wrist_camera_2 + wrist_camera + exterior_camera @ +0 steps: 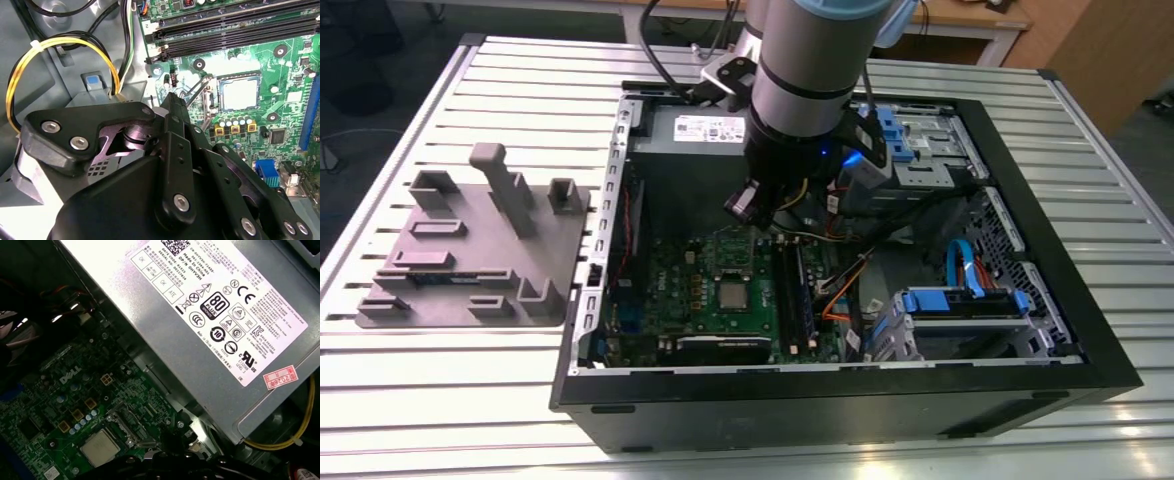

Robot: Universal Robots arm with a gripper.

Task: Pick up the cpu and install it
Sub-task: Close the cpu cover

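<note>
The cpu (pixel 736 295), a small silver square, lies flat in its socket on the green motherboard (pixel 680 300) inside the open computer case. In both wrist views the cpu (pixel 240 93) (pixel 100 447) rests in the socket frame, and a thin metal lever (pixel 196 91) stands beside it. My gripper (pixel 744 205) hangs above the board, toward the power supply and apart from the chip. Its black body and tip (pixel 172 100) (pixel 172 442) carry nothing that I can see.
A grey power supply (pixel 707 130) (pixel 210 315) with a white label sits close behind the gripper. Yellow and black cables (pixel 60 50) loop nearby. Black memory slots (pixel 225 30) run beside the socket. Blue drive brackets (pixel 961 300) fill the exterior view's right; a grey parts fixture (pixel 474 250) lies left of the case.
</note>
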